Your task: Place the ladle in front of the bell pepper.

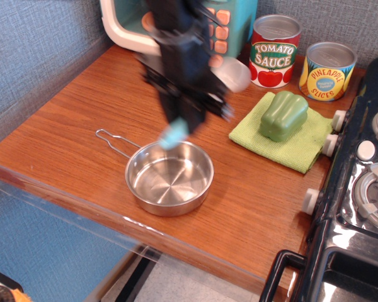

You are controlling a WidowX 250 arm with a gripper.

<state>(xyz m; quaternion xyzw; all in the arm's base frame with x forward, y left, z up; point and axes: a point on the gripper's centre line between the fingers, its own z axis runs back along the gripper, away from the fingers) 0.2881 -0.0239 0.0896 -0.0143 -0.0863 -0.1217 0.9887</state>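
My gripper is blurred with motion above the middle of the counter, shut on the ladle. The ladle's light blue handle end hangs below the fingers, over the far rim of the steel pan. Its round white bowl sticks out up and to the right of the gripper. The ladle is held in the air, clear of the counter. The green bell pepper stands on the lime-green cloth to the right of the gripper, apart from it.
A steel pan with a wire handle sits near the front edge. A toy microwave stands at the back. A tomato sauce can and a pineapple can stand behind the cloth. A toy stove borders the right.
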